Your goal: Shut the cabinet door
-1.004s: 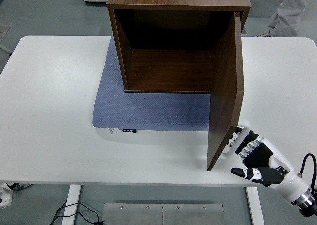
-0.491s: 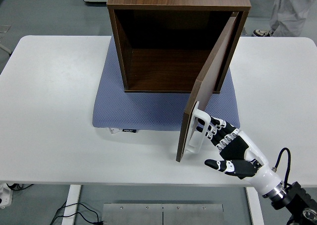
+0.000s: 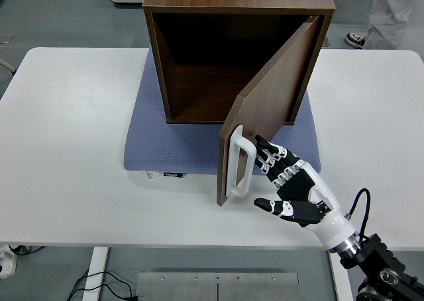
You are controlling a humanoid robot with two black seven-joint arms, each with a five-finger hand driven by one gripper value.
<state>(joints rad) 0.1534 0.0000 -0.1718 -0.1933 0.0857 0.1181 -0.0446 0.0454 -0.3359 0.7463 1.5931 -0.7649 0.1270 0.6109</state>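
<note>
A: Working from the left, what's on the tabletop (image 3: 73, 115)?

B: A blue mat (image 3: 192, 145), and on it the wooden cabinet (image 3: 238, 2), open at the front. Its door (image 3: 265, 109) is hinged on the right and stands roughly half-closed, with its free edge swung out toward the near side.

A: How do you expect the door to handle?

B: I'd judge it a stiff, fairly light panel that turns freely on its hinges. The smooth face could let fingers slide, so a flat push near the free edge, by the white handle (image 3: 240, 162), looks like the best spot.

A: And the hand?

B: The right hand (image 3: 295, 188) is just to the right of the handle, with its fingers (image 3: 268, 156) extended and spread, reaching to the outer face of the door near the handle. It grips nothing, and I can't tell whether the fingertips actually touch the wood. The left hand is out of view.
</note>
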